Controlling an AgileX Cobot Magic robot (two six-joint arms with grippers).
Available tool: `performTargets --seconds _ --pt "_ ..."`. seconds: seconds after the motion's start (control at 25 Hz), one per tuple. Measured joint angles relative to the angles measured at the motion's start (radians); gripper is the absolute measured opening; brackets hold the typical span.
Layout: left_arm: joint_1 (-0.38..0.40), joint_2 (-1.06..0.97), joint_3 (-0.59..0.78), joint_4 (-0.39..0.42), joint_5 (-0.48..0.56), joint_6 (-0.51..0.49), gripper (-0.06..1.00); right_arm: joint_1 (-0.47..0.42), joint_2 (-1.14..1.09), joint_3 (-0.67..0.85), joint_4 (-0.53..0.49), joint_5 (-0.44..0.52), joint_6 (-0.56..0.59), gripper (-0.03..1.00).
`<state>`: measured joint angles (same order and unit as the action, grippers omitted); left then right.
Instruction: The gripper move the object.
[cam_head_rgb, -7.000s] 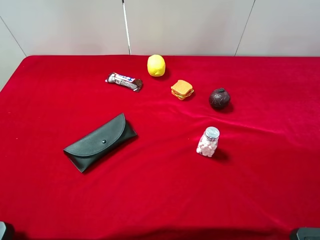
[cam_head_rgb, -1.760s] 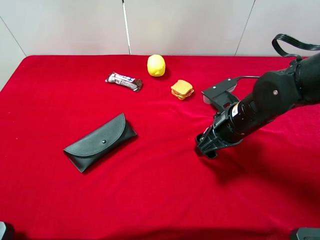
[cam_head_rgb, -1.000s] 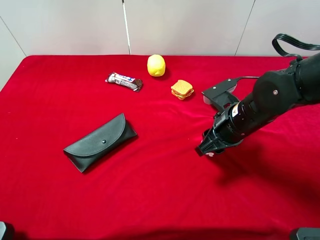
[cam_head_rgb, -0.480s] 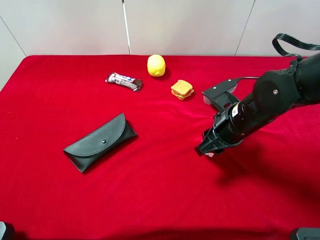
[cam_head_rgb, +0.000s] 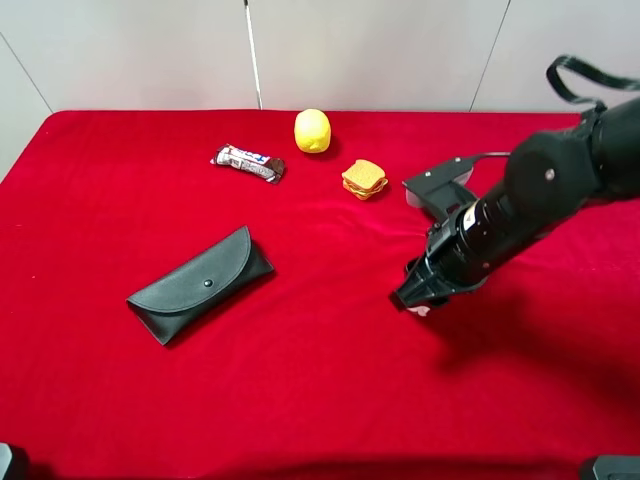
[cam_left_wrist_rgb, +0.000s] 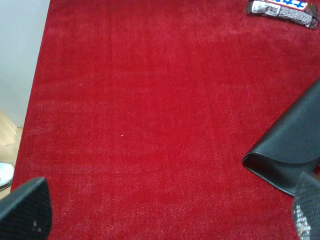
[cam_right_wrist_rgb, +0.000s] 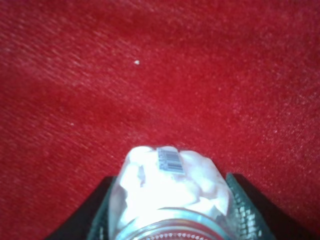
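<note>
**Pill jar clamped in the right gripper**

Closes the black jaws of the right gripper (cam_head_rgb: 415, 297) firmly on the jar (cam_right_wrist_rgb: 170, 182), small and clear, packed with white round pills. Presses ribbed fingers (cam_right_wrist_rgb: 245, 210) against both sides of the glass. Shows a barcode label (cam_right_wrist_rgb: 170, 159) on the end of the jar turned away from the wrist camera. Holds the jar tilted and low over the red cloth (cam_head_rgb: 300, 400), right of the middle of the table. In the high view, hides nearly all of it behind the jaws, leaving only a speck of white just below them. Cannot tell whether the jar touches the cloth or hangs just clear of it.

Reaches in from the right edge with a bulky black arm, a cable looping above it.

Shows the left gripper (cam_left_wrist_rgb: 165, 215) held well up at the near left, jaws spread wide with only cloth between them, close to a corner of the black case (cam_head_rgb: 200, 284).

Well apart from the jar: the case left of the middle, and toward the far edge the candy bar (cam_head_rgb: 248, 162), the lemon (cam_head_rgb: 312, 131) and the toy sandwich (cam_head_rgb: 364, 179), the sandwich nearest the arm.
</note>
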<state>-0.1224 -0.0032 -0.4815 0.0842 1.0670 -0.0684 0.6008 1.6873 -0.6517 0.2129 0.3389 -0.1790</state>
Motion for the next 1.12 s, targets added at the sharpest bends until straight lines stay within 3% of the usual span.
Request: performTargets --seconds 0.36,0.72,1.12 --pt "0.0 0.0 0.0 0.0 0.0 0.0 0.95 0.0 -0.009 -0.184 -0.007 0.215 0.0 0.33" --pt "0.0 0.0 0.0 0.0 0.0 0.0 0.95 0.0 -0.001 -0.407 -0.082 0.347 0.031 0.33" --pt "0.0 0.0 0.0 0.0 0.0 0.0 0.95 0.0 0.17 -0.739 -0.106 0.561 0.037 0.33"
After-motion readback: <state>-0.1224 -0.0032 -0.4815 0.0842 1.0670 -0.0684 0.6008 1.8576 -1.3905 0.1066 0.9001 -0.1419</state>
